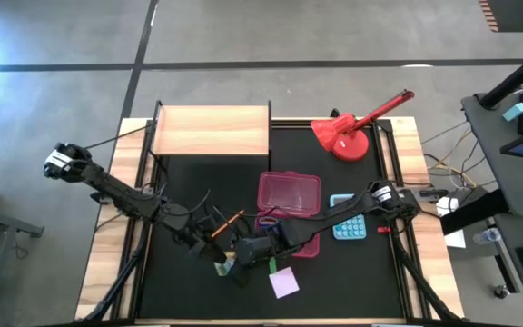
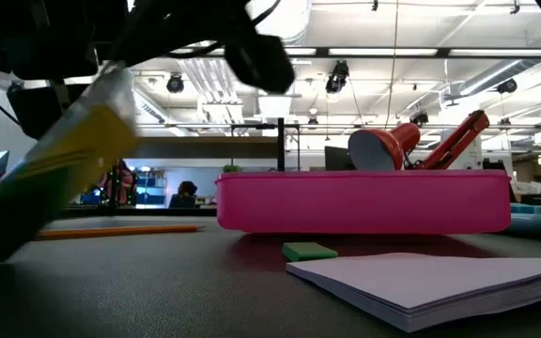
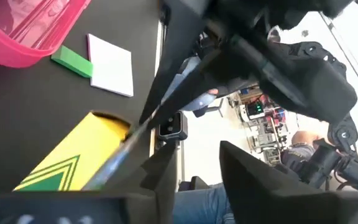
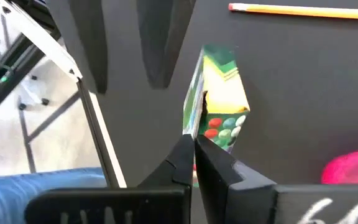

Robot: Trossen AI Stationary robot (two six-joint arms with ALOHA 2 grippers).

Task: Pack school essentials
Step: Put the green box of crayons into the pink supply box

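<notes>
now the right tool (image 4: 194, 152) pinches the little box (image 4: 219, 102).

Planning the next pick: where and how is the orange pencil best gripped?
Probably mid-shaft, from straight above, with the pincer closing across its length. The orange pencil is thin and lies flat on the black mat, apart from the pink case.
</notes>
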